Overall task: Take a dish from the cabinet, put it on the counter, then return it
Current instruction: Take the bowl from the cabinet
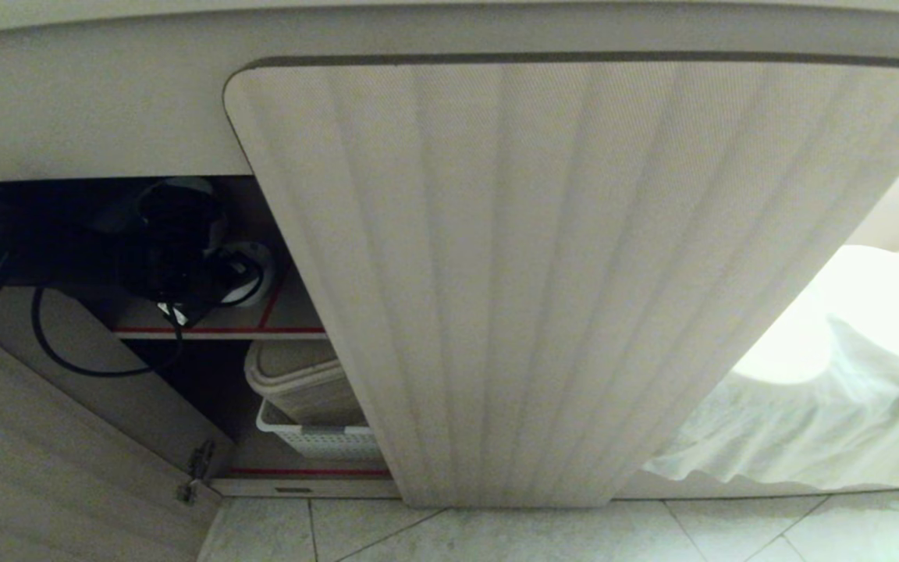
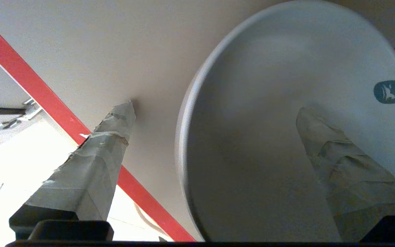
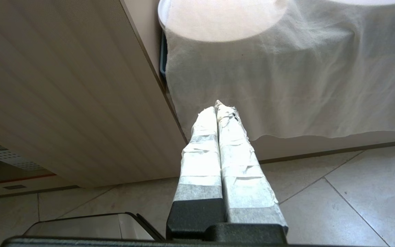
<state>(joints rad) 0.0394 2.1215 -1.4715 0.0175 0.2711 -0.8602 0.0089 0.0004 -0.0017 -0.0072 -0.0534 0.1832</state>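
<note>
The ribbed beige door (image 1: pixel 574 281) of the cabinet (image 1: pixel 90 117) stands nearest in the head view, filling the middle of the scene from just under the desk (image 1: pixel 449 12) edge down to the tiled floor (image 1: pixel 574 531). To its left the cabinet is open: a second door (image 1: pixel 36 460) swings out at the near left, and the dark interior shows red-edged shelves. The left arm reaches into the upper shelf (image 1: pixel 286 312), its black body and looped cable hiding much of what lies there.

The left hand (image 2: pixel 214 113) has its taped fingers (image 2: pixel 115 127) spread wide apart, straddling the rim of the dish (image 2: pixel 279 103): one finger is inside the white bowl, the other outside over the bare shelf. Whether either finger touches the bowl cannot be told. The dish sits on that upper shelf, a small teal mark inside its rim.

On the lower shelf a beige bin (image 1: pixel 301 382) rests in a white perforated basket (image 1: pixel 317 441).

The right hand (image 3: pixel 218 109) hangs low over the floor, fingers pressed together and holding nothing, near a white cloth (image 1: pixel 832 406) draped to the right of the door.
</note>
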